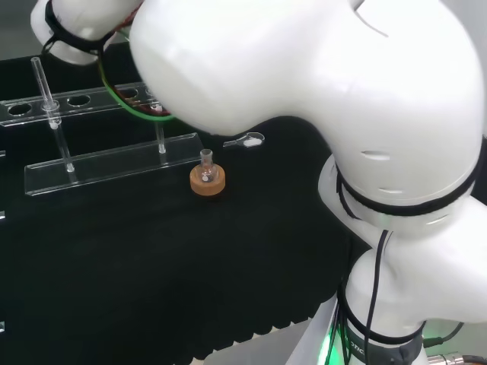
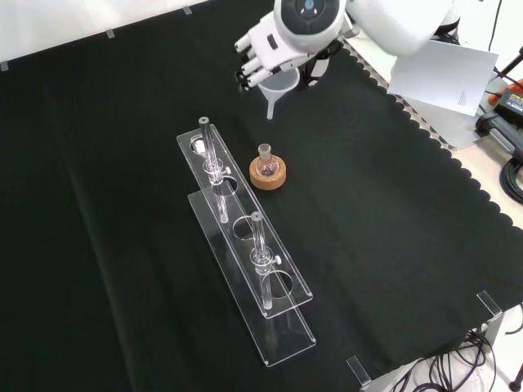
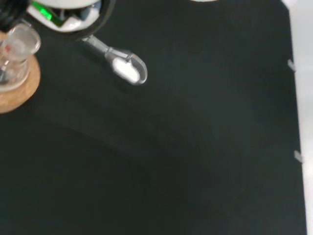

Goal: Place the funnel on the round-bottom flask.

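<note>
The small round-bottom flask [image 2: 265, 157] stands upright on a cork ring [image 2: 267, 174] near the middle of the cloth; it also shows in the head view as the flask [image 1: 206, 161] on its ring [image 1: 207, 182], and in the wrist view as the flask [image 3: 17, 49]. In the front view the hand [image 2: 263, 42] hovers beyond the flask, fingers curled round the rim of a white funnel [image 2: 280, 84]. The funnel's stem points down, off the cloth, and is short of the flask's neck. The arm's big white link covers the hand in the head view.
A clear rack [image 2: 282, 282] with two upright glass tubes stands in front of the flask in the front view; the same rack [image 1: 114, 161] lies left of the flask in the head view. A clear scoop with white powder [image 3: 128, 69] lies on the cloth beside the flask, as the scoop [image 1: 250, 140].
</note>
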`<action>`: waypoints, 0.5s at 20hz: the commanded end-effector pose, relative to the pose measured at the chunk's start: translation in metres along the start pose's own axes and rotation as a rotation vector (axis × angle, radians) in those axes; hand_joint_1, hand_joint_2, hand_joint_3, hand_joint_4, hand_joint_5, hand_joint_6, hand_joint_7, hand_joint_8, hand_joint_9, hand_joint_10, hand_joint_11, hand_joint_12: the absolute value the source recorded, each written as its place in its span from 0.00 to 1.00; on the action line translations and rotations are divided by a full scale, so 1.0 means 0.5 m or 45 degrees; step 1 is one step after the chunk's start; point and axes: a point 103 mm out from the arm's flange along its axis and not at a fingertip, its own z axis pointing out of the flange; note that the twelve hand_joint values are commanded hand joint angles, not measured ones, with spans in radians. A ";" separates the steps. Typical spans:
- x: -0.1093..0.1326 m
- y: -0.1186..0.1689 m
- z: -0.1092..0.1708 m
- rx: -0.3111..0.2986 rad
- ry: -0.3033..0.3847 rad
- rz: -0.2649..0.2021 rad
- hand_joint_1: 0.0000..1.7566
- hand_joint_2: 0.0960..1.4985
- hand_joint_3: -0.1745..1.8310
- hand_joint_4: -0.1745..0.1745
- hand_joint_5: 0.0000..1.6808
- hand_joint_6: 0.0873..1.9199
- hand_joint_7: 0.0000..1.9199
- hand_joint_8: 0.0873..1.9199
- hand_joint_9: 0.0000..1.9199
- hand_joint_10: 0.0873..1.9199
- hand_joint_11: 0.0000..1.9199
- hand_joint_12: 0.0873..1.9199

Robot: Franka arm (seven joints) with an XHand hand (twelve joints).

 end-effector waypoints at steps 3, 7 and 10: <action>0.012 0.003 0.015 0.011 0.021 -0.014 0.53 0.43 0.44 0.63 0.35 0.32 0.34 0.27 0.53 0.15 0.33 0.64; 0.010 0.003 0.010 0.011 0.020 -0.007 0.53 0.43 0.45 0.64 0.35 0.33 0.34 0.27 0.53 0.15 0.33 0.64; 0.007 0.006 0.004 0.018 0.030 -0.010 0.53 0.43 0.45 0.64 0.35 0.33 0.34 0.27 0.53 0.15 0.33 0.64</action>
